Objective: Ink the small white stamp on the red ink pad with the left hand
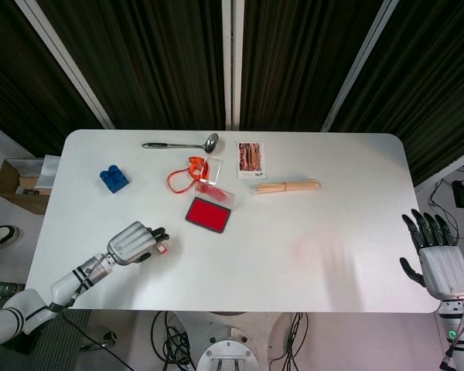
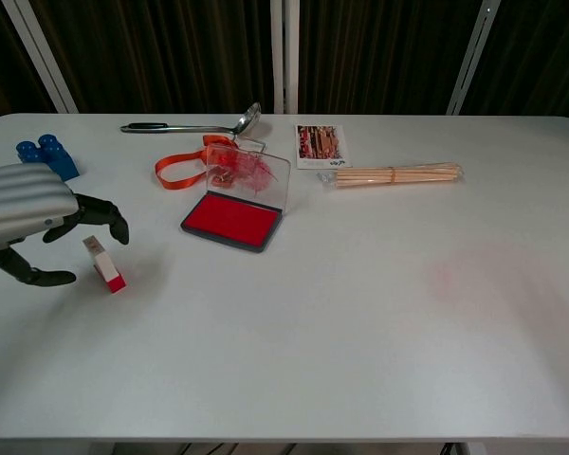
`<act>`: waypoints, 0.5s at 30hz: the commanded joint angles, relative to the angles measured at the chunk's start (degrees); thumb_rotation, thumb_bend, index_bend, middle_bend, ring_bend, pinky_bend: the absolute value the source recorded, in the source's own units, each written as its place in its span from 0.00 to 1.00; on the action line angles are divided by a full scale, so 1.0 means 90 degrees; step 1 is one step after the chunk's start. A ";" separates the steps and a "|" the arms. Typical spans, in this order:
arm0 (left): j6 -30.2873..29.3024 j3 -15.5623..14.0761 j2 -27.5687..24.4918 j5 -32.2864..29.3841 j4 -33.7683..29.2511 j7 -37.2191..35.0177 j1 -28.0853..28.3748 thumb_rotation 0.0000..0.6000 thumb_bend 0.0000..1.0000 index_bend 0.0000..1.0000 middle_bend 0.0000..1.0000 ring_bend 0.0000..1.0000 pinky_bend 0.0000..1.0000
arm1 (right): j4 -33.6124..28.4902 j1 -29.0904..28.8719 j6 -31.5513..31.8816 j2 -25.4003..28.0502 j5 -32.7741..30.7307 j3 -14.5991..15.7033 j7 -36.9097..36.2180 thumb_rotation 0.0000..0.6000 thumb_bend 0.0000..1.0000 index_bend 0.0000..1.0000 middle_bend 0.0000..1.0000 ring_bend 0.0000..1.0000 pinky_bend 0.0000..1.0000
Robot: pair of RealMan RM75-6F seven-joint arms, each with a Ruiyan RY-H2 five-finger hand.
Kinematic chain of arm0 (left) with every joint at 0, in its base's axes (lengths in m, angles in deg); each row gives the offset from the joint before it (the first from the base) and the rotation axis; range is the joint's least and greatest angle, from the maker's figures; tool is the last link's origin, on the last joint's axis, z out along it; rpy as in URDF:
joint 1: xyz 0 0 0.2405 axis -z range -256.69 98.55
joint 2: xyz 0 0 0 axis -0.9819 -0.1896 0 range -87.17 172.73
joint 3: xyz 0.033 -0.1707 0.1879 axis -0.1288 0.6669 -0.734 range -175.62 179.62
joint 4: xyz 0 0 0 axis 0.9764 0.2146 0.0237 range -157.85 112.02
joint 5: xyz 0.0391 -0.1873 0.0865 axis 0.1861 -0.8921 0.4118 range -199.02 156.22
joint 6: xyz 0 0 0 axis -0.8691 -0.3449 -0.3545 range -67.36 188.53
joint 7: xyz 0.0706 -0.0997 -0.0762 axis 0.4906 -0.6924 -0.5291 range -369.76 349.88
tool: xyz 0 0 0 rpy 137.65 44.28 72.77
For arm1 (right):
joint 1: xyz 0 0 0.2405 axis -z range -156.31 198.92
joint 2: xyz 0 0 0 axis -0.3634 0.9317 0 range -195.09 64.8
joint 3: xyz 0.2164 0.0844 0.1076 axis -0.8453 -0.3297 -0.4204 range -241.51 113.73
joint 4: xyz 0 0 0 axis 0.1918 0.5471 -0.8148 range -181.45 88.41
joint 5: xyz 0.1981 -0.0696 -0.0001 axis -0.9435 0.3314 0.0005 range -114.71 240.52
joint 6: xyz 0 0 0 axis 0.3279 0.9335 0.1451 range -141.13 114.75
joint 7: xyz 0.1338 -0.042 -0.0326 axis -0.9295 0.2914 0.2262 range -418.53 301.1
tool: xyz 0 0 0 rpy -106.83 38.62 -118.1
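The small white stamp point(image 2: 103, 263) lies tipped on the white surface point(image 2: 360, 322) near its front-left edge, its long axis running from its white end at the far left to its red end at the near right. The left hand point(image 2: 28, 213) hovers just left of it, palm down, dark fingers point(image 2: 95, 210) curved above the white end and thumb low beside it; no contact is visible, and the hand is released, grasping nothing. In the head view the fingertips overlap the stamp, so touching cannot be ruled out. The right hand point(image 1: 439, 259) sits at the surface's front-right corner, fingers extended and apart, holding nothing. Farther back, right of the stamp, the red ink pad point(image 2: 231, 220) lies open, its clear lid point(image 2: 254, 176) raised at the far edge.
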 commanded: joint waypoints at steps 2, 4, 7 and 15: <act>-0.0001 -0.0044 0.0125 0.0013 0.0158 -0.0029 0.0069 1.00 0.27 0.34 0.35 0.68 0.82 | -0.0063 0.0020 0.0053 0.0045 0.0013 -0.0011 0.0027 1.00 0.19 0.00 0.00 0.00 0.00; -0.0022 -0.0059 0.0182 0.0006 0.0233 -0.0076 0.0089 1.00 0.30 0.36 0.36 0.68 0.82 | -0.0067 0.0029 0.0064 0.0047 0.0005 -0.0015 0.0017 1.00 0.19 0.00 0.00 0.00 0.00; -0.0040 -0.0102 0.0235 0.0010 0.0322 -0.0098 0.0109 1.00 0.31 0.38 0.37 0.68 0.82 | -0.0045 0.0032 0.0037 0.0035 -0.0021 -0.0012 -0.0005 1.00 0.19 0.00 0.00 0.00 0.00; -0.0095 -0.0177 0.0395 -0.0039 0.0601 -0.0203 0.0126 1.00 0.32 0.41 0.41 0.68 0.82 | -0.0009 0.0029 0.0004 0.0028 -0.0057 -0.0023 -0.0030 1.00 0.19 0.00 0.00 0.00 0.00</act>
